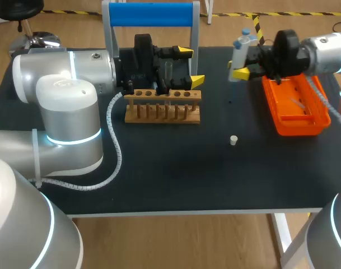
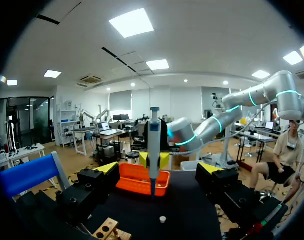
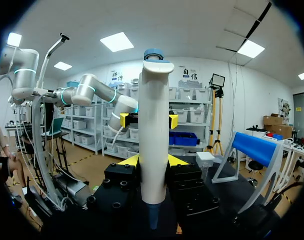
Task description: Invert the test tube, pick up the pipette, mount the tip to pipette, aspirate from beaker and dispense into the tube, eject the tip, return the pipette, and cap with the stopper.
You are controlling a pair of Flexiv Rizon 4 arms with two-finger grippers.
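Right claw is clamping the upright pipette over the counter just beside the orange tray, left claw is gaping wide by the rack, probably risking a skewed descent missing or jamming the tip.

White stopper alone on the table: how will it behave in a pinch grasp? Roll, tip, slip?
The stopper looks small and stubby, so it is probably light and easily nudged. Its round sides may let it roll if it tips. The black table looks matte, so sliding seems less likely.
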